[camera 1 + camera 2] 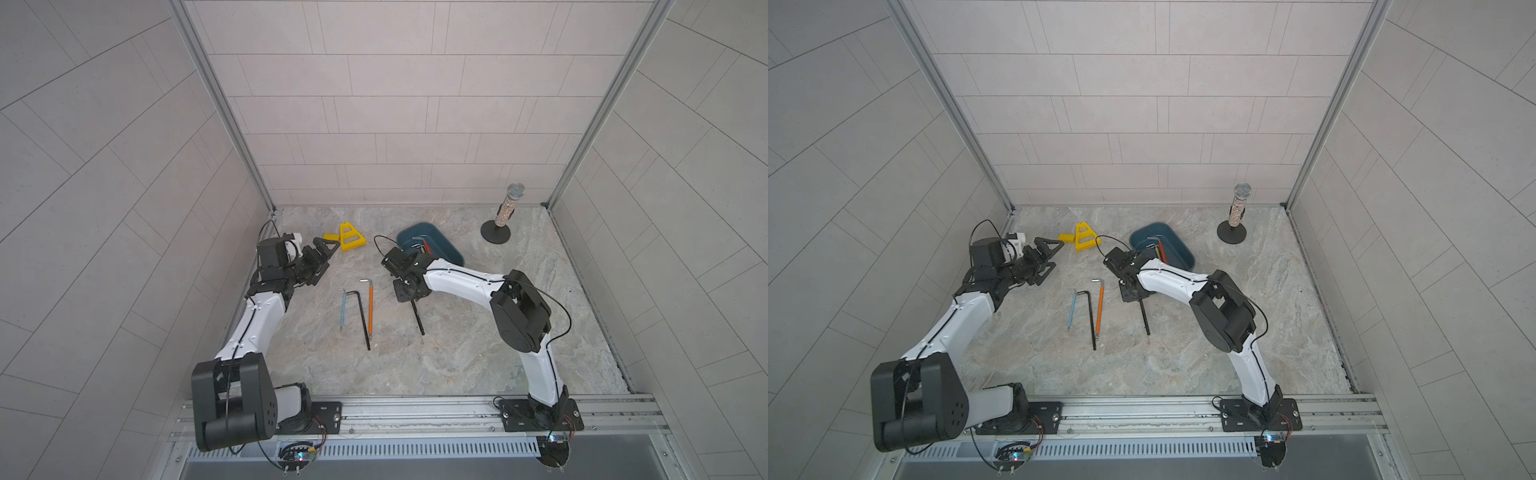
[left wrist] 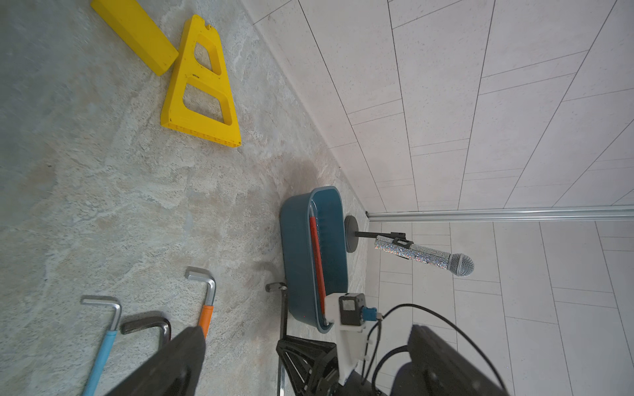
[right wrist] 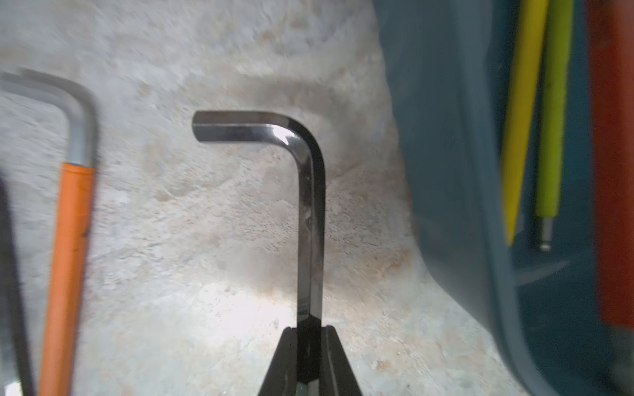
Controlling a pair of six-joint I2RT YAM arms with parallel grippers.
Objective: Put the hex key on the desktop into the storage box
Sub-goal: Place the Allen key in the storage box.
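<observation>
While the right gripper [image 3: 310, 343] clamps the black hex key [image 3: 310, 205] by its long shank, bend just beside the storage box [image 3: 446, 137], desktop [image 3: 206, 240] beneath, grip plain only from the right wrist, hidden under the arm in both top views, left gripper [image 1: 328, 259] open, 3 loose keys [image 1: 364, 316] near

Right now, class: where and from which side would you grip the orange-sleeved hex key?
Likely top-down, jaws across the orange-sleeved hex key near its bend: it lies flat, and the loose black hex key crowds its other end.
</observation>
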